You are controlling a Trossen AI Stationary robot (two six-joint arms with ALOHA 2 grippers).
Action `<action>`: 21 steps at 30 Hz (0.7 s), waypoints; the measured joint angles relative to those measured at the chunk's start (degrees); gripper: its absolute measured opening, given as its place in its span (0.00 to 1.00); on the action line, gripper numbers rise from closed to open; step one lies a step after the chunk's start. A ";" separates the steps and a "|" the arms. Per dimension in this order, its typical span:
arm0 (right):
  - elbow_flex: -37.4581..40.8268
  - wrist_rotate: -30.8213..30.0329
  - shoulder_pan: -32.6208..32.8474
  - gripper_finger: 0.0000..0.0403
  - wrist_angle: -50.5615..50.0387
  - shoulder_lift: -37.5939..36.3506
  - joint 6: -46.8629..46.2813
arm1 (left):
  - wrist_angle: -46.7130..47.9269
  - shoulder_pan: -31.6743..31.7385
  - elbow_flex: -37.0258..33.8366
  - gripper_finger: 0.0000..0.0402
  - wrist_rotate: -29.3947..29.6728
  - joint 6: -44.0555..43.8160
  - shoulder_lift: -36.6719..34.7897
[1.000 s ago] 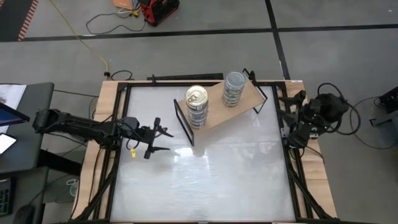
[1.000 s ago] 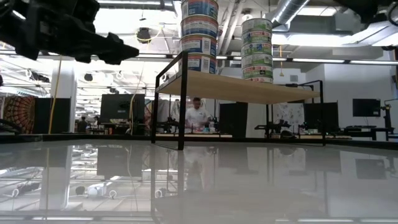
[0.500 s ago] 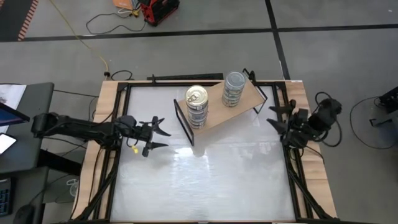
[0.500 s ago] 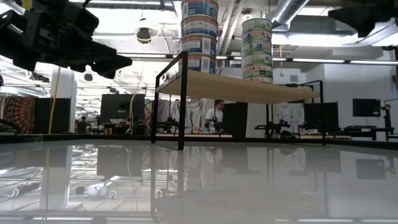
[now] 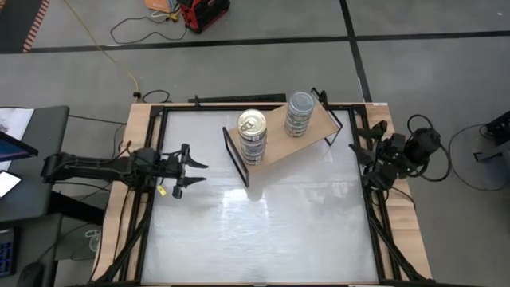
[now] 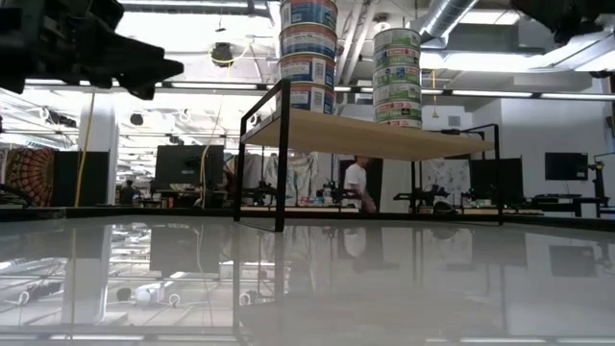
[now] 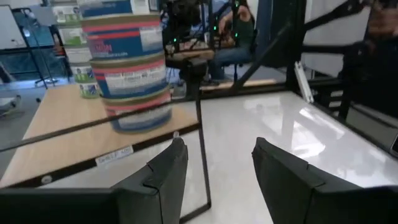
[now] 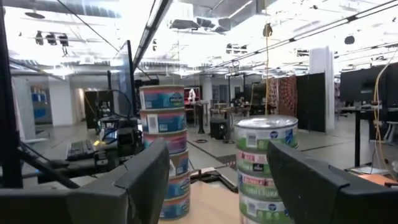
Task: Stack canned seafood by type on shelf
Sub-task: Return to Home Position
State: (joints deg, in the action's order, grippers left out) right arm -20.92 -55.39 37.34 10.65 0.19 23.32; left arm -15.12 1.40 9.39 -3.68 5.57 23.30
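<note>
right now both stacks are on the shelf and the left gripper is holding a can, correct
No: the left gripper is open and empty, as the left wrist view shows. The blue stack and green stack are both on the shelf. The right gripper, off to the right, is open too.

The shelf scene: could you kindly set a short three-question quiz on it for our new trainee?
1. True or false: the blue-label stack and the green-label stack both stand on the shelf.
2. Which stack's top tin shows a pull-tab lid in the high view? A) blue-label stack B) green-label stack C) neither
3. Fill in: the left gripper, over the table's left side, and the right gripper, at its right edge, both have their fingers ____, holding nothing.
Key: 1 true; 2 A; 3 open.
</note>
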 joint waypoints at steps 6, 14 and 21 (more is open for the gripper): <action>-3.17 -0.03 0.00 0.73 -0.42 0.00 2.49 | 5.13 -1.35 0.00 0.43 0.57 1.69 -5.87; -4.45 -0.05 0.02 0.73 -10.13 0.00 -3.40 | 7.24 -1.48 -3.53 0.43 0.78 0.54 -16.43; 2.03 -0.03 -1.33 0.73 -9.09 0.00 -11.55 | 9.90 -1.48 -5.88 0.43 3.93 -0.49 -23.28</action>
State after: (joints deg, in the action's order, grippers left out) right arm -18.89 -55.42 36.01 1.56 0.19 11.77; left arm -5.23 -0.08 3.51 0.25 5.08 0.02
